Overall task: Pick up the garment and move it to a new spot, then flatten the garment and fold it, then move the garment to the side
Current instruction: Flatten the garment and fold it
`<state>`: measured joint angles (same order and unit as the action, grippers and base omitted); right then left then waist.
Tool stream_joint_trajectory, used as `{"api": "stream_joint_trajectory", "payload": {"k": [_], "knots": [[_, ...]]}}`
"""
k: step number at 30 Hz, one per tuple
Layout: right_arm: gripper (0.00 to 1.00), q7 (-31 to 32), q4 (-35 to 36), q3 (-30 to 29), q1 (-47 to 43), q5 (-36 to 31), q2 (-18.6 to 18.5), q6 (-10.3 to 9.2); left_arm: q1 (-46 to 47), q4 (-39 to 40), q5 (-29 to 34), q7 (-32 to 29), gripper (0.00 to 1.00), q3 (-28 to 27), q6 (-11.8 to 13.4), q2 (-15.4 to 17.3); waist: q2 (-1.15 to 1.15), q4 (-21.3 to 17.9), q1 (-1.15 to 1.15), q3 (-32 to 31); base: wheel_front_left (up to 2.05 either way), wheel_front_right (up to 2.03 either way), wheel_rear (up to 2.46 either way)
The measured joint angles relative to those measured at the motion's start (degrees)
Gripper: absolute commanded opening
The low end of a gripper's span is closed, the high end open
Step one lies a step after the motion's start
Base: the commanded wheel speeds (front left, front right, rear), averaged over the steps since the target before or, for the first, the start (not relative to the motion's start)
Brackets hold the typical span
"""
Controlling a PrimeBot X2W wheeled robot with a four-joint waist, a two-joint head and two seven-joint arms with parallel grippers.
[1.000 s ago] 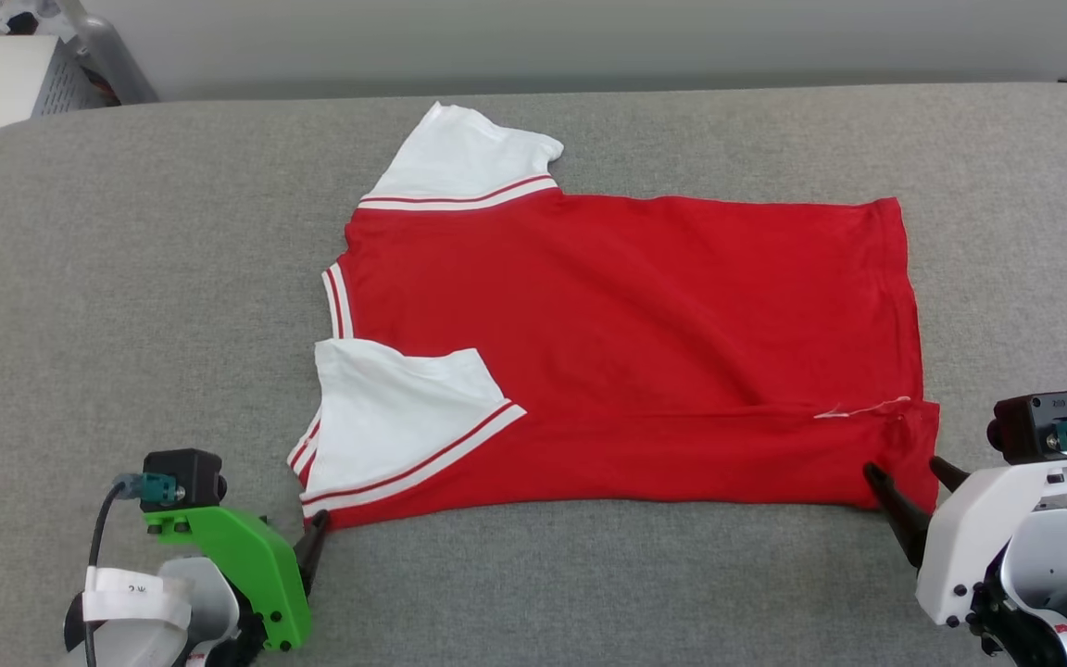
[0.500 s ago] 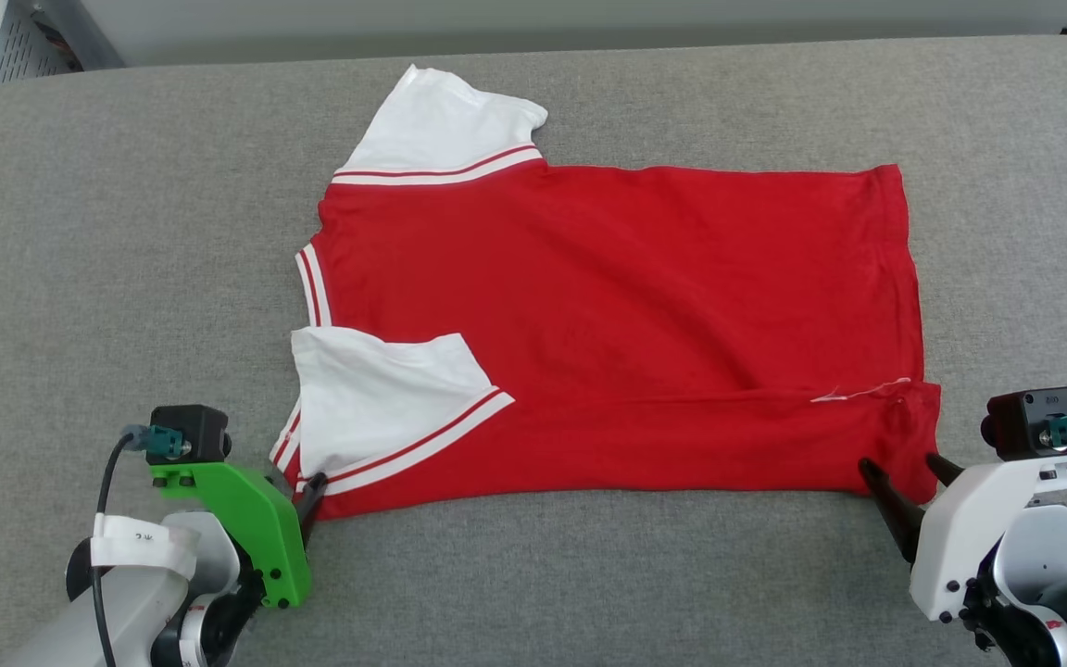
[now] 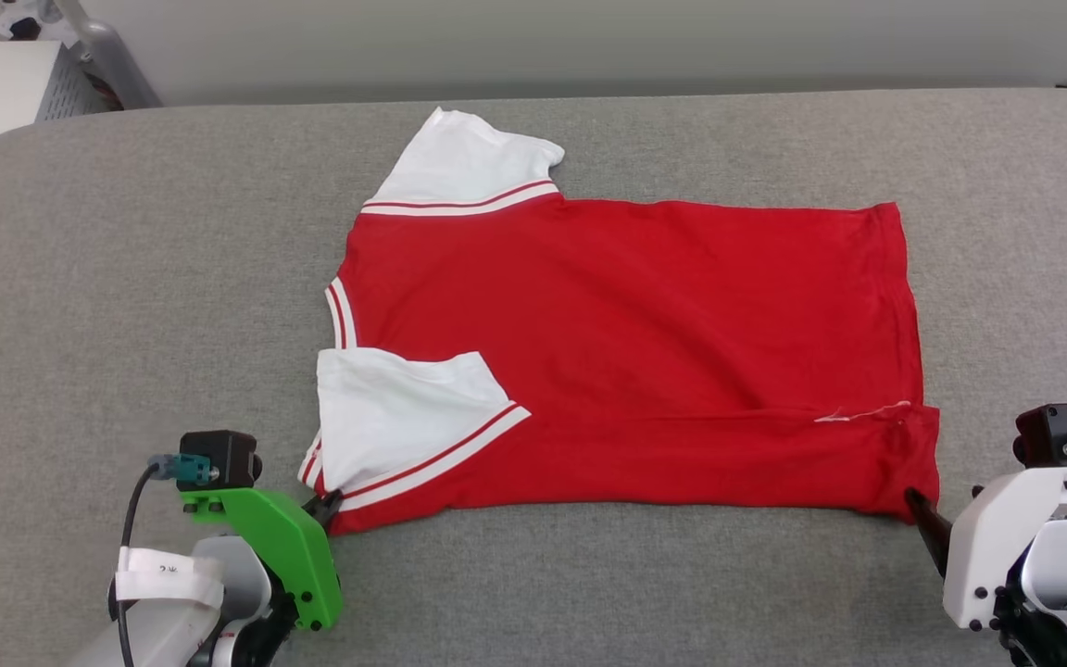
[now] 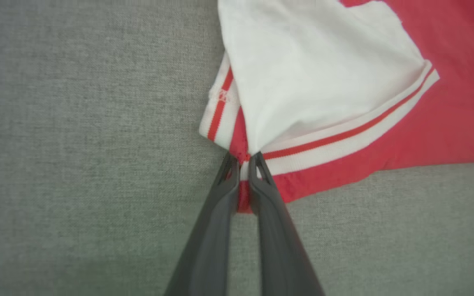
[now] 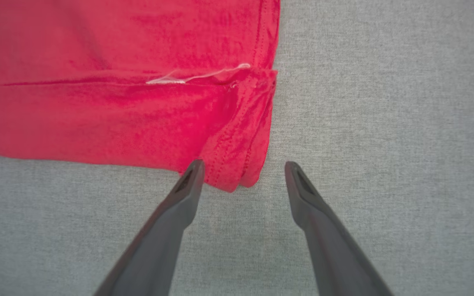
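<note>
1. The left gripper is clamped on the garment at its near shoulder corner. This is just below the near sleeve, which lies folded in over the red body. Red cloth shows pinched between the fingers. I judge this grip gives the fold a handle at one end of the near edge.
2. The garment lies flat, plain red side up, in the middle of the grey table. Its neck is to the left, its hem to the right, and the far sleeve is spread out. A strip along the near side is already turned over, so the folding looks part done.
3. The right gripper is spread wide with a finger on either side of the near hem corner and nothing gripped. It is likely lined up to take the matching end.
4. Left arm: low by the garment's near edge, fingers pointing away and to the right, tips down at the cloth.
5. Right arm: low likewise, fingers pointing away and to the left, toward the corner.
</note>
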<state>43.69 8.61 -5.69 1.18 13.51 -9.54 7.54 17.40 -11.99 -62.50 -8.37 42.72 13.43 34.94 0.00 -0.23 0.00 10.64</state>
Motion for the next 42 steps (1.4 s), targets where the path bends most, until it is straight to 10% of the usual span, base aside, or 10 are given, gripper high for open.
{"api": "stream_joint_trajectory", "payload": {"k": [19, 20, 22, 42], "knots": [[1.0, -0.1, -14.3, -1.2, 5.6, -2.8, 2.0, -0.04, -0.3, 9.7, 0.6, -0.8, 0.0, -0.2, 2.8, 2.7, 0.0, 3.4, 0.0, 2.5, 0.0, 0.0, 0.0], [0.49, 0.0, -14.8, -1.1, 5.7, -1.9, 2.0, -0.08, -0.3, 9.7, 0.6, -0.8, 0.0, -0.1, 2.8, 2.8, 0.0, 3.5, 0.0, 2.6, 0.0, 0.0, 0.0], [0.0, 0.0, -15.5, -0.7, 5.9, -0.9, 1.5, -0.08, -0.3, 9.7, 0.6, -0.9, 0.0, -0.1, 2.8, 2.8, 0.0, 3.8, 0.0, 2.8, 0.0, 0.0, 0.0], [0.0, 5.9, -14.0, 1.2, 2.9, 8.8, -6.6, 0.0, -3.4, 6.7, 0.0, -2.2, 0.0, 1.9, 1.2, 3.0, 0.0, 3.5, 0.0, -3.2, 0.0, 0.0, 0.0]]}}
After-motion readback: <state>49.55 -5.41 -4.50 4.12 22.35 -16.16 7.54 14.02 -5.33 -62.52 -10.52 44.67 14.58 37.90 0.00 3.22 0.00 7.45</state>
